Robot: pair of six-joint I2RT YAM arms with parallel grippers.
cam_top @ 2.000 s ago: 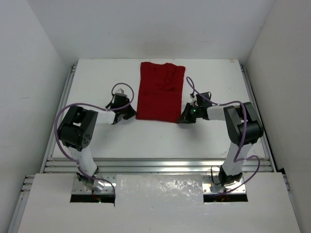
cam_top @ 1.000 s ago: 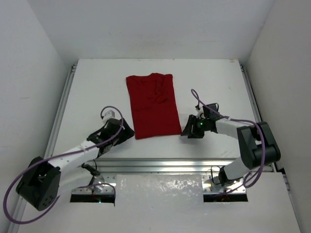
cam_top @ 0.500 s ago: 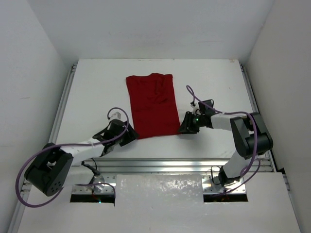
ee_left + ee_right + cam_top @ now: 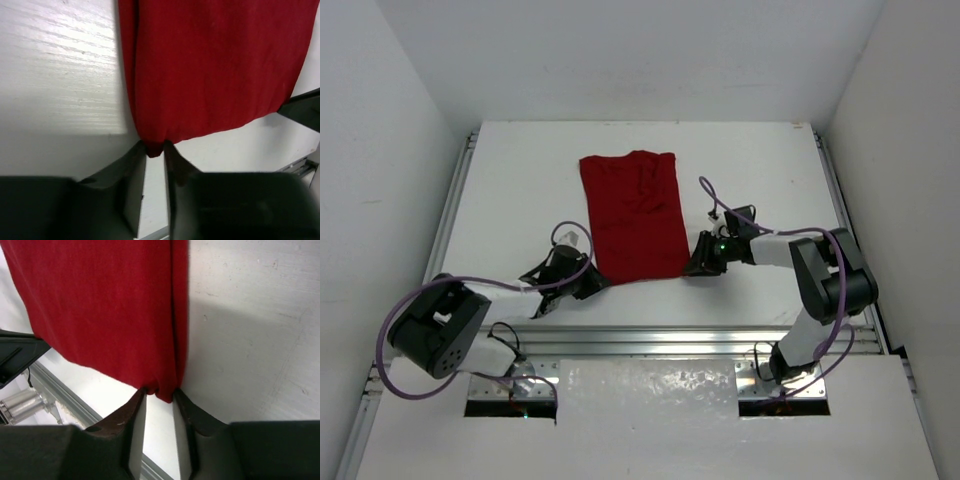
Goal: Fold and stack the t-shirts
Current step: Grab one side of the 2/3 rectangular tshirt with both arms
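Left claw (image 4: pixel 592 285) and right claw (image 4: pixel 697 262) each pinch a near corner of the dark red t-shirt (image 4: pixel 635 215) on the white desk (image 4: pixel 520 190), seen from above. The left claw grips the corner at the shirt's 7 o'clock, the right the corner at its 5 o'clock.

The shirt lies flat near the middle of the desk as a long, narrow panel running from 6 toward 12 o'clock, slightly skewed, its far end toward 11 o'clock. That far end is creased, while the near half is smooth.

In the left wrist view, the left claw (image 4: pixel 155 147) has closed its two dark fingers on a small tuck of the t-shirt (image 4: pixel 215 65), whose side edge is doubled over. In the right wrist view, the right claw (image 4: pixel 160 392) nips the other corner of the t-shirt (image 4: pixel 105 305) the same way, beside a folded side edge. The fabric is plain and soft.
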